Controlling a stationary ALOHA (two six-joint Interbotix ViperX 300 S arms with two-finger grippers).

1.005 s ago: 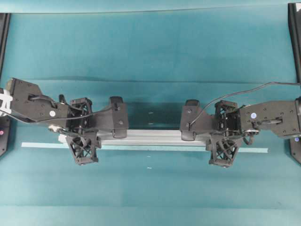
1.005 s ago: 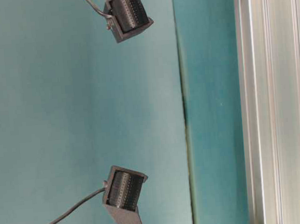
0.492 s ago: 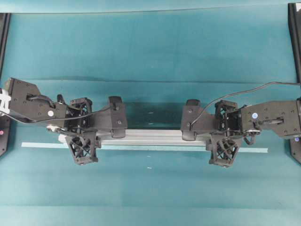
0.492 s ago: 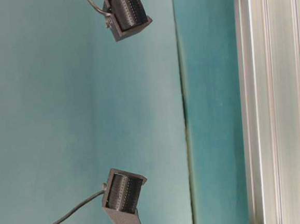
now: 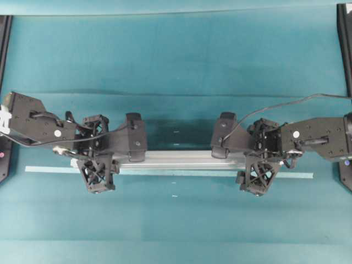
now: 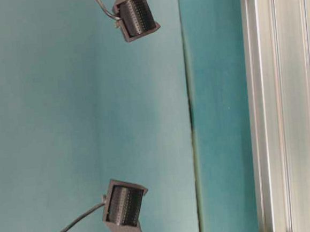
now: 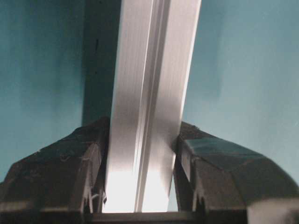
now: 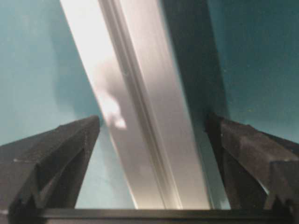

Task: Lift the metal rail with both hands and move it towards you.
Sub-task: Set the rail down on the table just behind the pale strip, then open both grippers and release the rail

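Shiny grooved metal rail (image 7: 149,93)

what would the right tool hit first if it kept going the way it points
Probably the metal rail itself: it already lies between the open right tool fingers, with the teal table right behind.

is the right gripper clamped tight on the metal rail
No: in the right wrist view, the right gripper stands open, teal table showing between each finger and the metal rail.

no readable text, labels, or numbers
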